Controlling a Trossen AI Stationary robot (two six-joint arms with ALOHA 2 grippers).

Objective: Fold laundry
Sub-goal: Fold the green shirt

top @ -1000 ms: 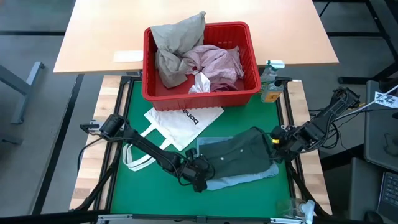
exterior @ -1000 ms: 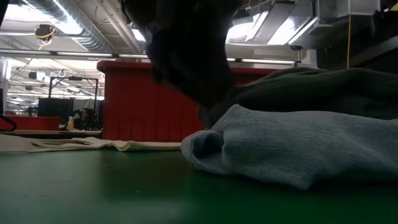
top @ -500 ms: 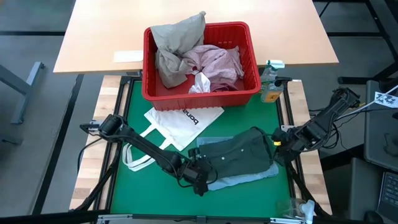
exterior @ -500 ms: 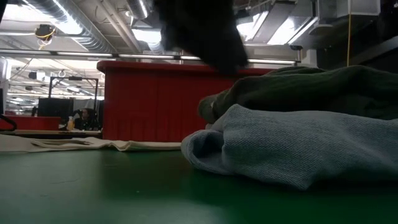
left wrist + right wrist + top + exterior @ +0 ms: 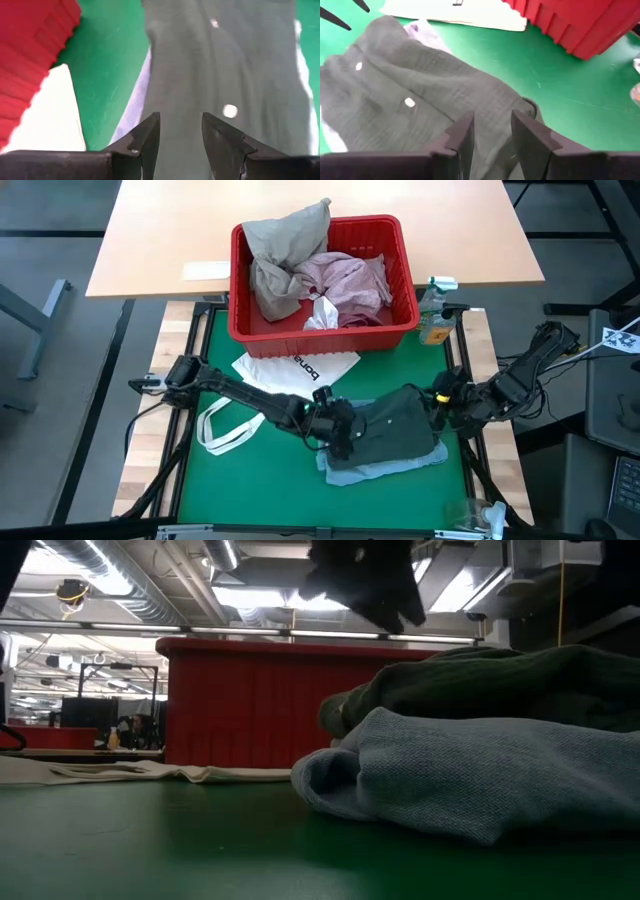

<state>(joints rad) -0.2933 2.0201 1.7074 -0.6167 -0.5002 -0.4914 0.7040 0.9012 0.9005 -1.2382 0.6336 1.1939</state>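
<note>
While the dark grey-green shirt (image 5: 392, 430) lies on the light blue garment (image 5: 400, 470) mid-bench, I hold my left claw (image 5: 181, 131) above its left edge and my right claw (image 5: 492, 129) at its right edge, both parted and empty, ready to pinch.

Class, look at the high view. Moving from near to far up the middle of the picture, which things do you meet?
Light blue garment → dark grey-green garment → white tote bag → red basket holding the beige and pink laundry → light wooden table.
</note>
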